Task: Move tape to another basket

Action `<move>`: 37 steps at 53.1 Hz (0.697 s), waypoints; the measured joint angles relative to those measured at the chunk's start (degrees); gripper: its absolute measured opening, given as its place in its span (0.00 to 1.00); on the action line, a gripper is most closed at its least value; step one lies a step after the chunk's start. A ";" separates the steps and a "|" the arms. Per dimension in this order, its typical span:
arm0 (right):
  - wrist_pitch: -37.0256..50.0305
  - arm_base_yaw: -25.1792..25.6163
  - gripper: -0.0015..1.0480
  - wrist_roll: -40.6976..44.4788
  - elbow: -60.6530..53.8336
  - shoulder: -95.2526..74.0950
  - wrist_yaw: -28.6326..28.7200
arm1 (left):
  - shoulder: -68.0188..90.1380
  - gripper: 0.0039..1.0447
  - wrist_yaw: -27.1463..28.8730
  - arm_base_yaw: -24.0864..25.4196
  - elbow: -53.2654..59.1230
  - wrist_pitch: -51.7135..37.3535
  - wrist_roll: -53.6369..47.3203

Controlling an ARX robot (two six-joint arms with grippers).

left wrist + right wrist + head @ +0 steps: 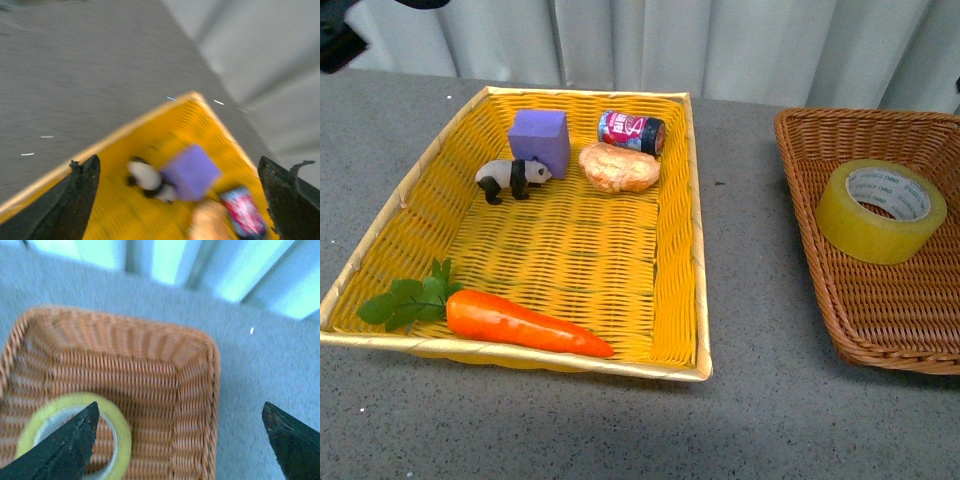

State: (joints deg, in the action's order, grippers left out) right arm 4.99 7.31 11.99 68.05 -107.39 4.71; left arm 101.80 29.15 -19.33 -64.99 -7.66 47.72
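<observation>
The tape (880, 210), a wide yellowish roll with a white printed core, lies tilted in the brown wicker basket (880, 300) at the right of the front view. Part of my left gripper shows at the top left of that view. In the right wrist view my right gripper (179, 447) hangs open above the brown basket's (150, 355) corner. One of its fingers (65, 450) overlaps the tape (124, 432) and the other is over the table outside the rim. My left gripper (182, 200) is open and empty above the far corner of the yellow basket (120, 210), in a blurred picture.
The yellow basket (695, 250) holds a purple block (540, 140), a panda figure (512, 178), a small can (631, 132), a bread roll (618, 166) and a carrot (525, 322). A strip of grey table (740, 220) separates the two baskets. A curtain hangs behind.
</observation>
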 joint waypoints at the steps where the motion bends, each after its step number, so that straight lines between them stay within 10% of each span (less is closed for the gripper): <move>1: 9.68 0.04 0.82 -1.97 -3.76 0.81 1.40 | -1.77 0.73 -5.53 0.70 5.29 -9.49 -7.50; 9: 51.76 -1.22 0.48 -10.10 -27.52 7.43 0.74 | -12.52 0.38 -15.72 5.44 28.41 -45.48 -40.17; 24: 57.13 -3.41 0.01 -10.97 -43.85 20.13 -1.01 | -23.74 0.03 -20.17 10.25 44.17 -48.63 -46.47; 37: 60.33 -6.78 0.01 -11.30 -54.77 28.13 -4.68 | -34.10 0.03 -23.21 13.16 52.96 -47.63 -47.12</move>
State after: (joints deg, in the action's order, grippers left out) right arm 65.32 0.54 0.69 13.28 -79.26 0.03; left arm 67.70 5.93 -6.17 -12.03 -55.29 0.60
